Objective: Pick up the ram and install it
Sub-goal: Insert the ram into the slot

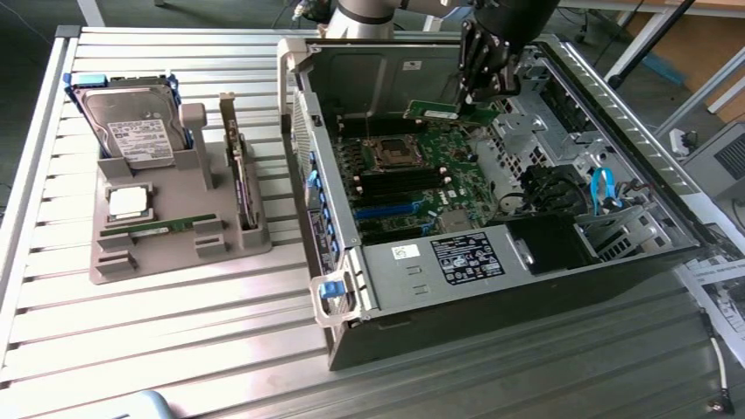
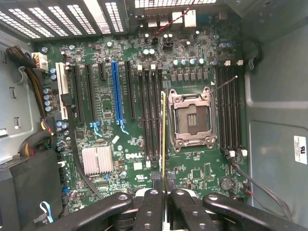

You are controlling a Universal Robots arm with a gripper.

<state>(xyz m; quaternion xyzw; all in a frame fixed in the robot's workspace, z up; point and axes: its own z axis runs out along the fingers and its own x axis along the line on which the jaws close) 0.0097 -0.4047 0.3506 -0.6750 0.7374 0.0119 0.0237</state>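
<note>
Green circuit-board, thin, light and stiff yet probably fragile if flexed, the long narrow ram stick (image 2: 163,130) is clamped by its bare upper edge in the closed black gripper (image 2: 163,180), the arm reaching straight down into the open black computer case (image 1: 605,271) over the motherboard's dark memory slots (image 2: 149,115).

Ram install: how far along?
Pickup looks done: the end effector is shut on the ram. In hand: it hangs edge-on over the black memory slots, beside the empty CPU socket. Left: seating; no slot holds it yet.
</note>
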